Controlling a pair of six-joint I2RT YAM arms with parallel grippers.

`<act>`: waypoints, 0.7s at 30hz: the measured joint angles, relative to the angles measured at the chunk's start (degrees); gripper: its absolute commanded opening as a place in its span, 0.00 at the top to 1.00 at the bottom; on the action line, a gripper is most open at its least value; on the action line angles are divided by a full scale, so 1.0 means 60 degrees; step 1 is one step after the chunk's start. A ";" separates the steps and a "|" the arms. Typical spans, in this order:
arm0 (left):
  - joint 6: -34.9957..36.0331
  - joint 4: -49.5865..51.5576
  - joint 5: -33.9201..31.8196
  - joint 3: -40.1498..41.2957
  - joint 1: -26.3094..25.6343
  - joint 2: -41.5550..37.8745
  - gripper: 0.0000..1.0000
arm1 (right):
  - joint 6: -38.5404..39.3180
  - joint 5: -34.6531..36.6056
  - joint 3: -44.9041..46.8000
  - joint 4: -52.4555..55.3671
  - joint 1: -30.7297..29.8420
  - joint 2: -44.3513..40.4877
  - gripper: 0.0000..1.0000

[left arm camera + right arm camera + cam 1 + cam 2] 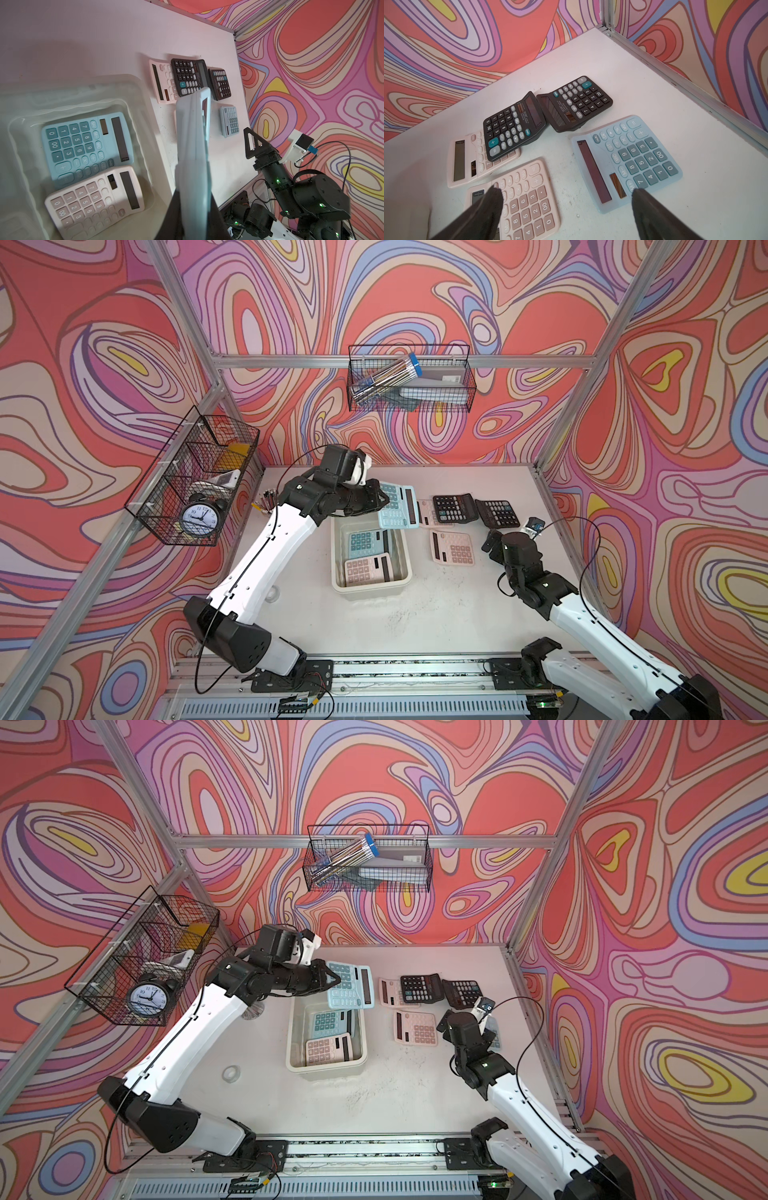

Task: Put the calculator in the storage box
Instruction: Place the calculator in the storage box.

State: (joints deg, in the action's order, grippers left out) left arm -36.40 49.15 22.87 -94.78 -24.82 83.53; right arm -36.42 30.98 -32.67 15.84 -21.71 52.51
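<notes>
The held calculator (399, 508), pale blue, is pinched at its keypad side by the left claw (384, 499), whose jaws press together on it. In the left wrist view it runs edge-on (194, 145) straight out from the claw. It hangs in the air, reaching ahead of the claw tips over the far rim of the storage box (370, 588). The box sits below the claw, toward the arm's base. A second blue calculator (365, 541) and a pink boxed calculator (368, 570) lie side by side on its floor.

The right claw (565, 192) is spread wide and holds nothing, hovering over the table (654, 72). Under one fingertip lies a pink calculator (525, 199), and under the other a light blue calculator (627, 160). Ahead of the tips are two black calculators (512, 124), one overlapping another pink one (467, 160).
</notes>
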 measured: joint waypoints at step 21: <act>0.0317 -0.0750 0.0441 0.3180 0.1468 0.0678 1.00 | 0.0237 -0.0892 0.0000 -0.0499 0.0004 0.0860 0.02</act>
State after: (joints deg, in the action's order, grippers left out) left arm -34.50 44.64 25.52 -75.70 -16.01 87.59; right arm -35.00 25.63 -32.67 12.84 -21.69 57.67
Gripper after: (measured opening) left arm 0.151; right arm 0.983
